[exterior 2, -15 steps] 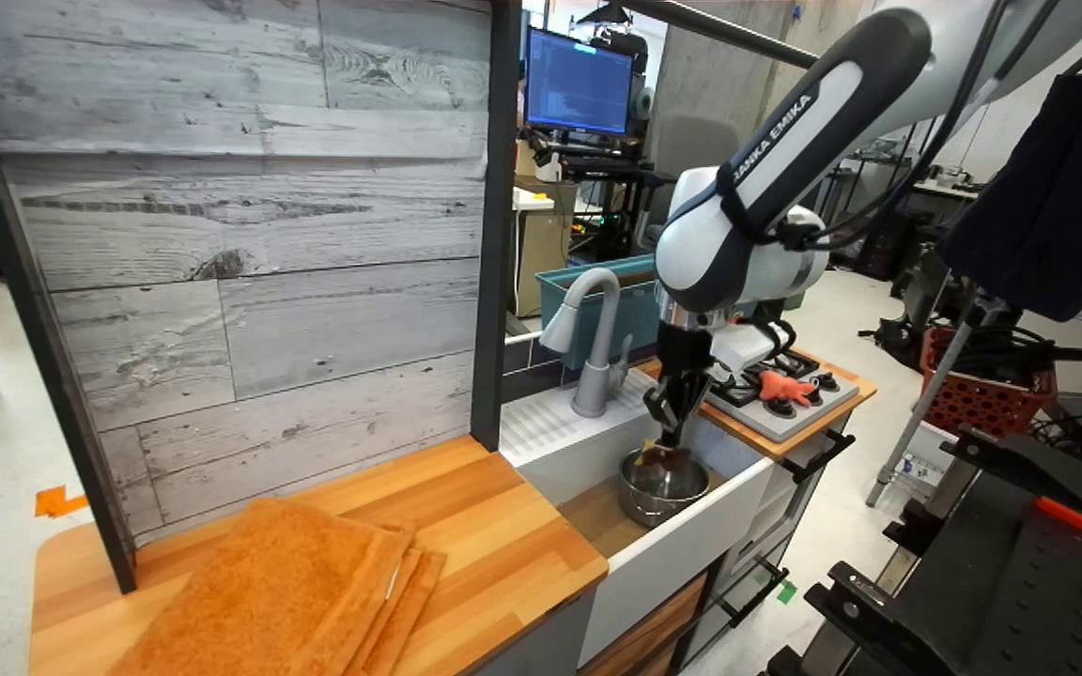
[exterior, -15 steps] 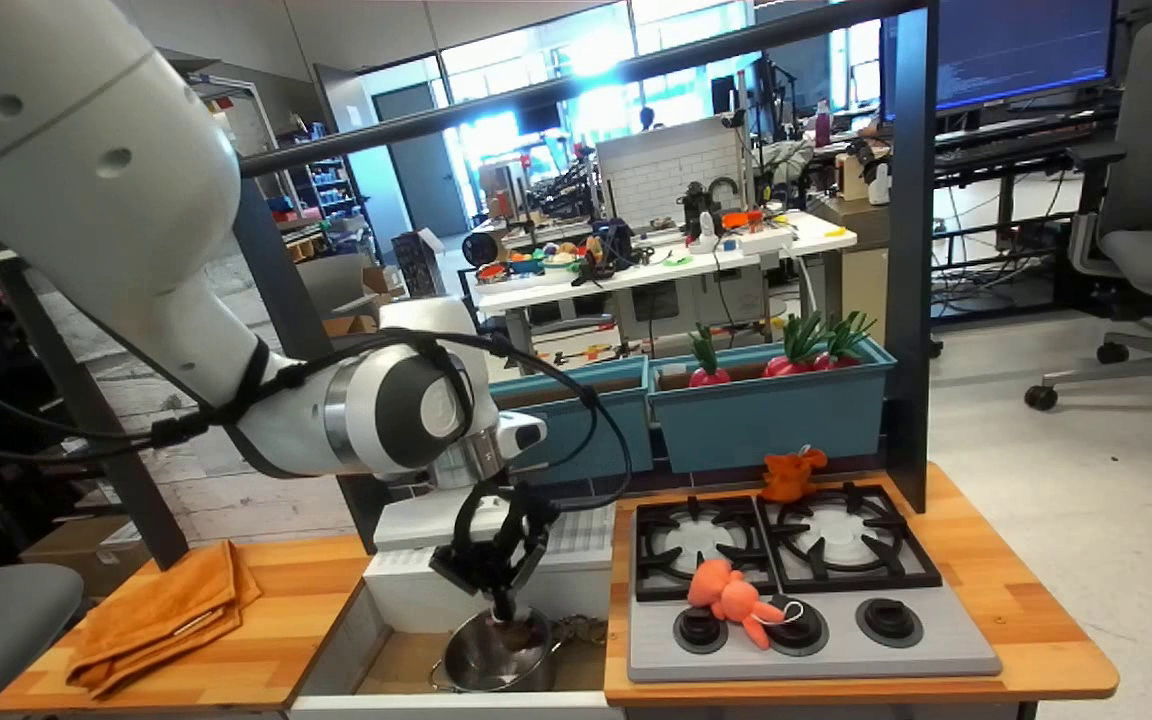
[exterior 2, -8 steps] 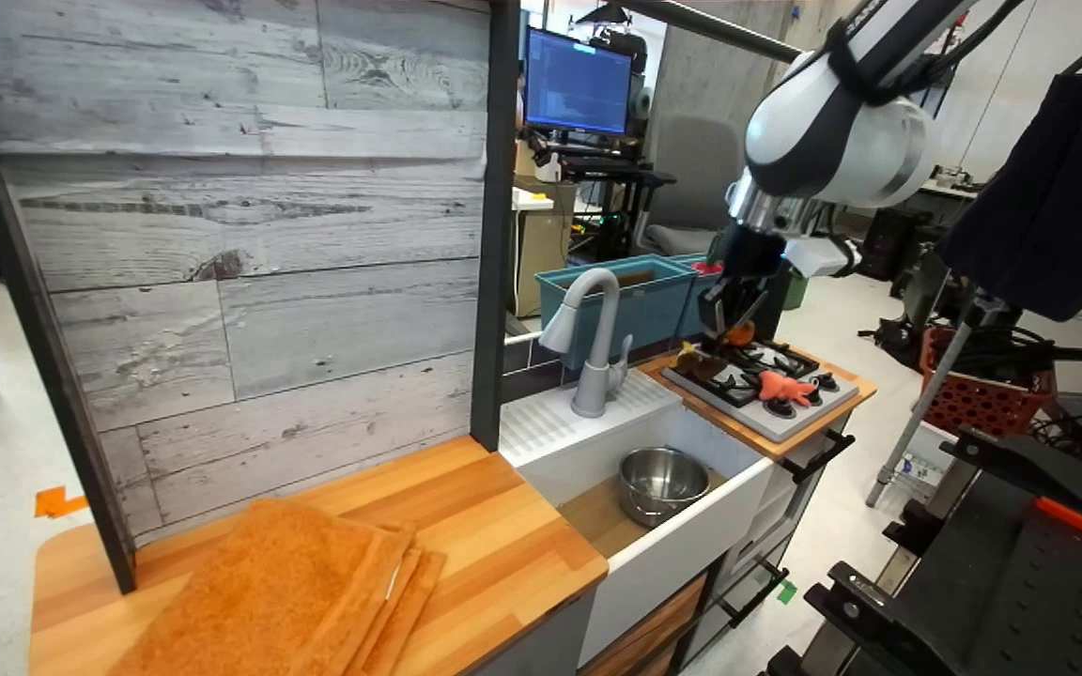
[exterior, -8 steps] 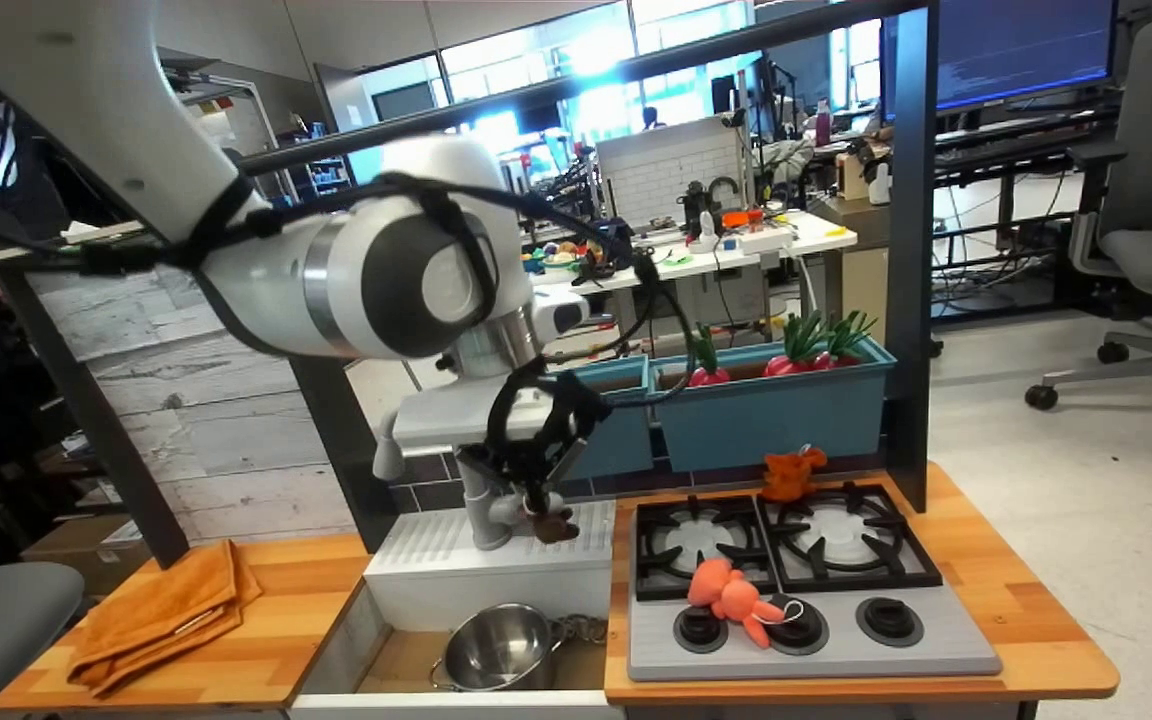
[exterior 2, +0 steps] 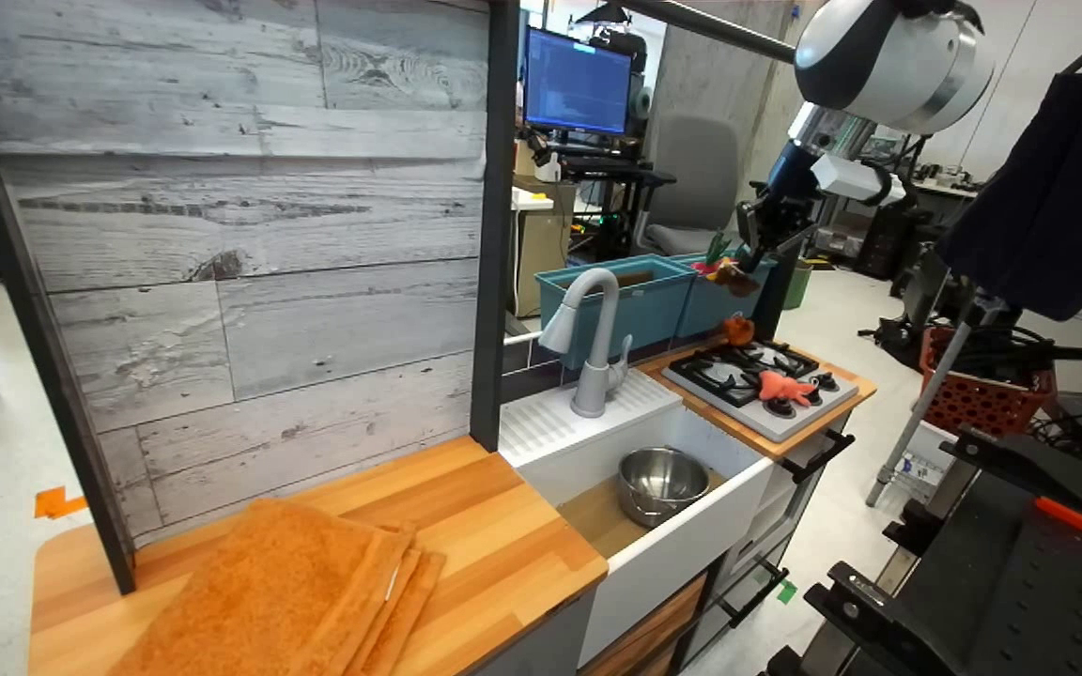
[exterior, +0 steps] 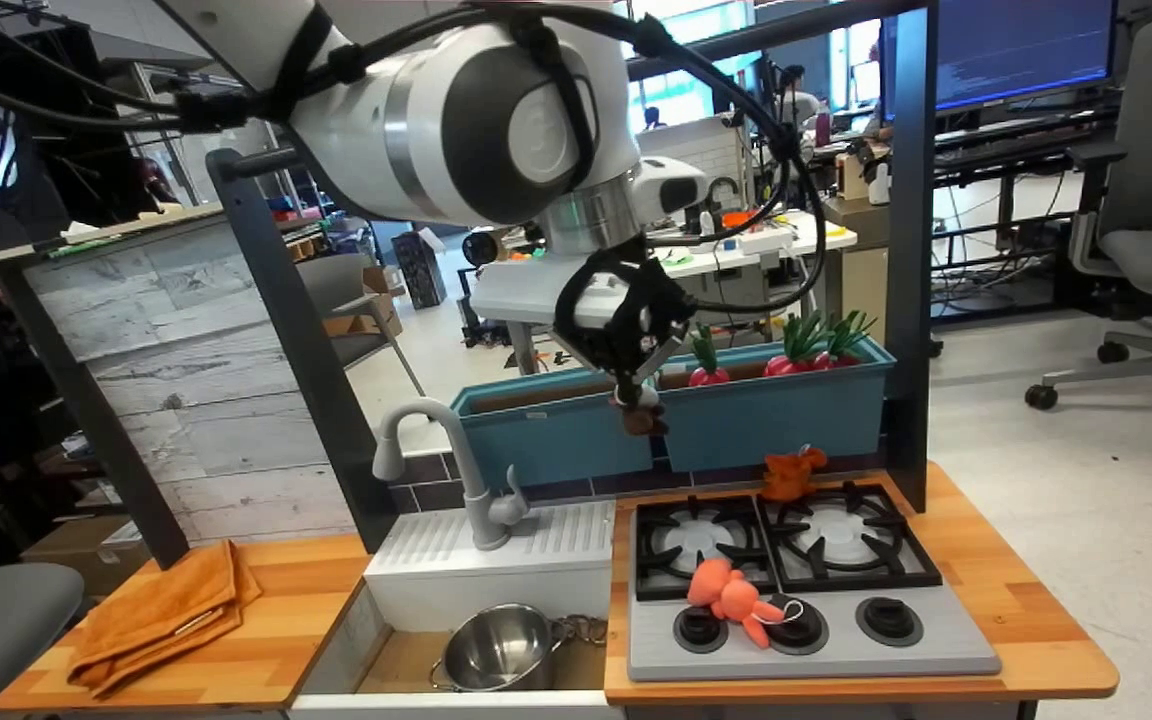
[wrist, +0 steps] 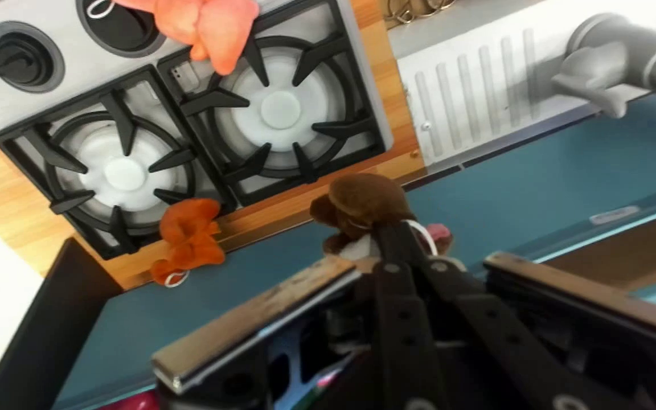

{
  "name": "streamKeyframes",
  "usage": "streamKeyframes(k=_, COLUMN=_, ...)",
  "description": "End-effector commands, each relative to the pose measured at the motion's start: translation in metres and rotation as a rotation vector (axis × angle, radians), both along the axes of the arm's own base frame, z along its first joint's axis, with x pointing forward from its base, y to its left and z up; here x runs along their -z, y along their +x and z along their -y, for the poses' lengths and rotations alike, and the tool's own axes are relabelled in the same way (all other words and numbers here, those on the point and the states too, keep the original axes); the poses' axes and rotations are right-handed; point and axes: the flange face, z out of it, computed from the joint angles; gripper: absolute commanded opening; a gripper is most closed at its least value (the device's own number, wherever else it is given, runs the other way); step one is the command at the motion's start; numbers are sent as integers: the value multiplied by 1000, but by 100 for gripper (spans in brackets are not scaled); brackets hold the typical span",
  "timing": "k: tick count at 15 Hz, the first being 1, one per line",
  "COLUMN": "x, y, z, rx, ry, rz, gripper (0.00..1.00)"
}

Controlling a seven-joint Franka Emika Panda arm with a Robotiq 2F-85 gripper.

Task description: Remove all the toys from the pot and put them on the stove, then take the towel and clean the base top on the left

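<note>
Brown toy (wrist: 369, 198) — clamped in gripper (wrist: 398, 236), aloft

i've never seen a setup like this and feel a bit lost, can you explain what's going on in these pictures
The machine is a single robot arm with a black gripper at its end, which works as its hand. The two exterior views come from cameras standing apart from it, looking at the scene from different places. The wrist view comes from a camera on the arm itself, with the gripper in the foreground.

A coral toy lies on the stove, and an orange toy sits at its back edge. A metal pot stands in the sink. A folded orange towel rests on the wooden countertop.

The gripper is closed on a small brown toy, holding it in the air.
</note>
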Motion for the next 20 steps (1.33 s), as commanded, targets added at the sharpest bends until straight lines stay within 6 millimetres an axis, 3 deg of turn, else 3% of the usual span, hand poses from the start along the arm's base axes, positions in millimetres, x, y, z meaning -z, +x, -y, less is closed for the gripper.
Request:
streamKeyframes(k=1, x=35, y=34, z=19, rx=149, ry=-26, rz=-39, gripper=0)
streamKeyframes(k=5, x=73, y=47, z=27, rx=259, ry=-36, rz=-99, gripper=0)
streamKeyframes(k=6, x=79, y=50, z=29, rx=273, ry=-41, rz=-103, gripper=26)
streamKeyframes(k=7, x=82, y=51, z=31, rx=287, ry=-39, rz=-105, gripper=29)
streamKeyframes(k=9, x=82, y=50, z=34, rx=277, ry=-42, rz=-122, gripper=43)
streamKeyframes(k=10, x=88, y=43, z=29, rx=269, ry=-29, rz=-103, gripper=24)
streamKeyframes(k=12, x=88, y=45, z=32, rx=269, ry=-31, rz=-110, gripper=39)
streamKeyframes(k=15, x=85, y=46, z=33, rx=269, ry=-33, rz=-107, gripper=43)
streamKeyframes(k=16, x=85, y=46, z=33, rx=269, ry=-33, rz=-107, gripper=68)
streamKeyframes(k=17, x=81, y=42, z=29, rx=248, ry=-39, rz=-97, gripper=69)
streamKeyframes(k=20, x=69, y=25, z=18, rx=144, ry=-58, rz=-65, gripper=90)
